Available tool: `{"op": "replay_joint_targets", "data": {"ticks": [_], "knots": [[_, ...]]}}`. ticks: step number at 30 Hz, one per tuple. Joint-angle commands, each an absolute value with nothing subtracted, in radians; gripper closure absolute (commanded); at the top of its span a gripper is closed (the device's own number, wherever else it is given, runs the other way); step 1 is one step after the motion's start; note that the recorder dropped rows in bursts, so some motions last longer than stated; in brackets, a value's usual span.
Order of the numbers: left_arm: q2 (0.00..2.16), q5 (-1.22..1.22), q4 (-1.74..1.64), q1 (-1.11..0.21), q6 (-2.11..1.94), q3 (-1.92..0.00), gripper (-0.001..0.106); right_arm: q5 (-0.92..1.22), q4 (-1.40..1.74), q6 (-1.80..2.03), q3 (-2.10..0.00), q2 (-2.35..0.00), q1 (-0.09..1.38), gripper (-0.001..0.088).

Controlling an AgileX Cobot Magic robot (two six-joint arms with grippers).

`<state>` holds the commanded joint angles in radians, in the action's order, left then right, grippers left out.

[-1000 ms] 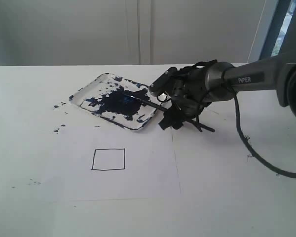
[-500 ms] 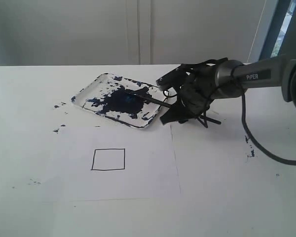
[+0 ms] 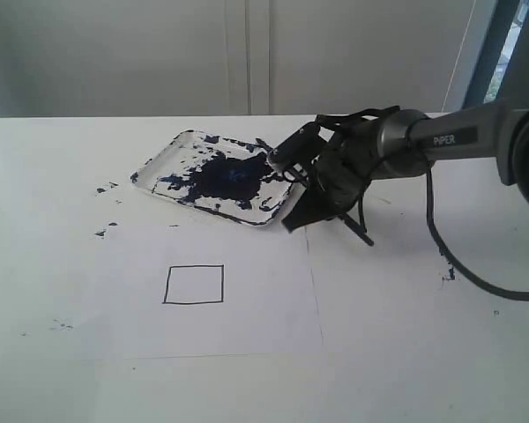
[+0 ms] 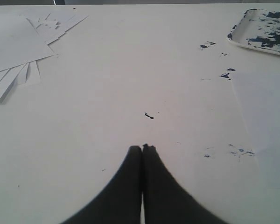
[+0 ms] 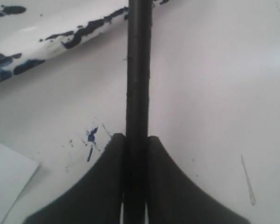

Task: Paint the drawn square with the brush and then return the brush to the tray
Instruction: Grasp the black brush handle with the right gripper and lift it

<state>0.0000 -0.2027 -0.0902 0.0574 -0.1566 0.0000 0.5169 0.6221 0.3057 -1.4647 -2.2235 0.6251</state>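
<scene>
The white tray, with its big dark blue blot, lies at the back of the table. My right gripper hovers low at the tray's right corner, shut on the brush. The black shaft runs from between the fingers up to the tray's rim; the tip is out of view. The brush's handle end sticks out behind the gripper. The drawn square on the paper sheet is blank inside. My left gripper is shut on nothing above bare table, well left of the tray.
Dark blue paint specks dot the table left of the tray, and more lie under the right gripper. A fanned stack of white paper sheets lies far to the left. The right arm's black cable loops over the table.
The right gripper has closed on the brush. The tray has slid slightly to the right. The square is unchanged.
</scene>
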Motion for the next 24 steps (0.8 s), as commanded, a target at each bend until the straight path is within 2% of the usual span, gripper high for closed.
{"op": "replay_joint_targets", "data": {"ticks": [10, 24], "knots": [[0.000, -0.203, -0.090, 0.057, -0.157, 0.000, 0.105, 0.635, 0.631, 0.187, -1.465, -2.101, 0.710, 0.0868], [0.000, -0.203, -0.090, 0.057, -0.157, 0.000, 0.105, 1.019, 0.739, -0.076, -1.524, -2.001, 0.834, 0.0868]]}}
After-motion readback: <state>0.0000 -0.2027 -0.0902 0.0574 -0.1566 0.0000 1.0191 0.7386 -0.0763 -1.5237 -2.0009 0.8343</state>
